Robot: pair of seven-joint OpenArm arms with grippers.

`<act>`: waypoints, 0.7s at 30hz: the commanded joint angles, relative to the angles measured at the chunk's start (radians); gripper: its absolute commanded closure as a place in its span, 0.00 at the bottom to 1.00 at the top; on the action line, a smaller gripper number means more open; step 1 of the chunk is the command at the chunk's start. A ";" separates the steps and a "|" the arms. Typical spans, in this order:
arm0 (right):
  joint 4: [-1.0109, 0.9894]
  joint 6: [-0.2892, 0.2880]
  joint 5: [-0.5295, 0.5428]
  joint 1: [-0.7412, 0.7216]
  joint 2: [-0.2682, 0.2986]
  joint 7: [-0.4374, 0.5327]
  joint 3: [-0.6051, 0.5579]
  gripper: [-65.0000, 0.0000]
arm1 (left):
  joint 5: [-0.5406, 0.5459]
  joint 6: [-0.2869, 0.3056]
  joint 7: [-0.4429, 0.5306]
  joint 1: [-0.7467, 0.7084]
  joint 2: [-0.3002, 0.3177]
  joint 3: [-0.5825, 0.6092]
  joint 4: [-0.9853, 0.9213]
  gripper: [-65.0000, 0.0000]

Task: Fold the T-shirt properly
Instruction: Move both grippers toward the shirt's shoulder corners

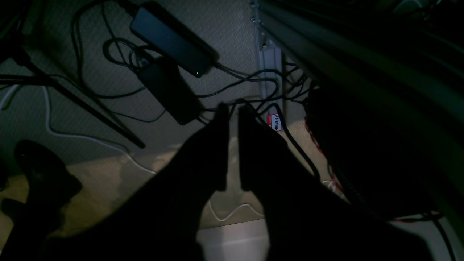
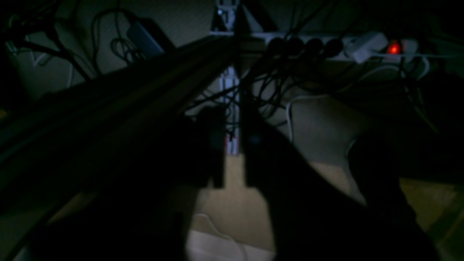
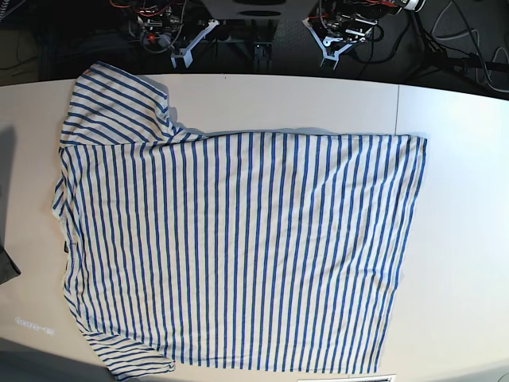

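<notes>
Base view shows the T-shirt [image 3: 238, 247] spread flat and unfolded over most of the worktop [image 3: 461, 239], its long axis running left to right across that view. The sleeves and collar end lie toward the left edge, one sleeve reaching the far left corner, the other at the near left edge; the hem faces the bare right end of the worktop. No fold looks made yet.

Neither arm is over the cloth. Both sit parked behind the far edge, and the shirt lies forward of them and above their jaws, since both wrist cameras look down past the table at floor, cables and power strips. The arm with the right wrist camera stands nearer the sleeve end; the other, nearer the hem.

Left gripper [image 1: 232, 108]: jaws drawn in to a narrow slit, holding nothing, touching nothing. Right gripper [image 2: 228, 112]: the same, a thin gap between dark fingers, empty.
</notes>
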State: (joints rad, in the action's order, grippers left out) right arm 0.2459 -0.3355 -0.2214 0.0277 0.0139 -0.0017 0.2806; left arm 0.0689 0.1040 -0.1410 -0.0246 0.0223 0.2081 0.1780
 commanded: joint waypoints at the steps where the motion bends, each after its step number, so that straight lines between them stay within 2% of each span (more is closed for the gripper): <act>1: 0.009 0.048 0.000 0.001 0.003 0.006 -0.003 0.98 | 0.001 -0.014 0.006 0.002 0.000 -0.003 0.005 0.94; 3: 0.020 0.048 0.002 0.001 0.003 0.006 -0.003 1.00 | 0.001 -0.007 -0.028 0.002 0.003 -0.003 0.006 0.94; 7: 0.029 0.016 0.001 0.005 0.008 0.005 -0.003 1.00 | 0.024 0.151 -0.061 0.002 0.019 -0.003 0.011 0.94; 13: 0.100 -0.058 0.005 0.074 0.040 -0.002 -0.003 1.00 | 0.090 0.298 -0.073 -0.014 0.067 -0.003 0.023 0.94; 15: 0.151 -0.080 0.037 0.116 0.058 -0.010 -0.003 1.00 | 0.121 0.348 -0.065 -0.040 0.092 -0.003 0.061 0.94; 19: 0.273 -0.135 0.077 0.209 0.101 -0.015 -0.003 1.00 | 0.173 0.422 -0.078 -0.120 0.138 -0.007 0.193 0.94; 21: 0.337 -0.158 0.112 0.263 0.126 -0.025 -0.013 1.00 | 0.228 0.436 -0.105 -0.171 0.161 -0.020 0.278 0.93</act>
State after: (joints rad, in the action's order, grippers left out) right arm 0.5785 -0.4091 -0.1097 0.2859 0.1356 -0.0402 0.2684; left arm 0.2977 0.5106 -0.2546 -0.1936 0.1802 0.1886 0.4545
